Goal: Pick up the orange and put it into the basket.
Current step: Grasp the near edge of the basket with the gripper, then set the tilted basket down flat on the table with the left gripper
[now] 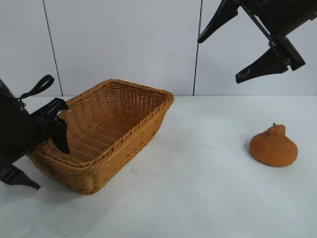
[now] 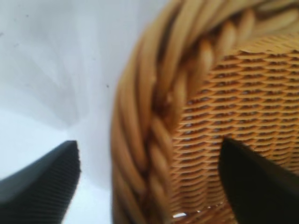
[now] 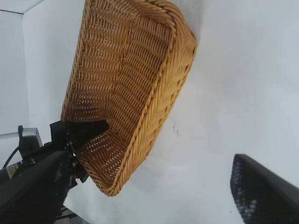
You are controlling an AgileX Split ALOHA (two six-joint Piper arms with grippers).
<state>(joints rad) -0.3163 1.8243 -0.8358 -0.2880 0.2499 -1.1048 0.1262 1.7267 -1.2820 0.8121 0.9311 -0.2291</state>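
Note:
The orange (image 1: 273, 146) sits upright on the white table at the right, stem up, with nothing touching it. The wicker basket (image 1: 148, 91) stands at the left. My left gripper (image 1: 42, 158) is open and straddles the basket's near-left braided rim (image 2: 154, 116), one finger inside the basket and one outside. My right gripper (image 1: 219, 59) is open and empty, high above the table at the upper right, above and behind the orange. The right wrist view shows the basket (image 3: 154, 93) and both fingers (image 3: 261, 186). The orange is out of that view.
The white table (image 1: 198, 188) stretches between the basket and the orange. A white panelled wall (image 1: 124, 39) stands behind the table. The left arm (image 3: 32, 186) shows at the basket's end in the right wrist view.

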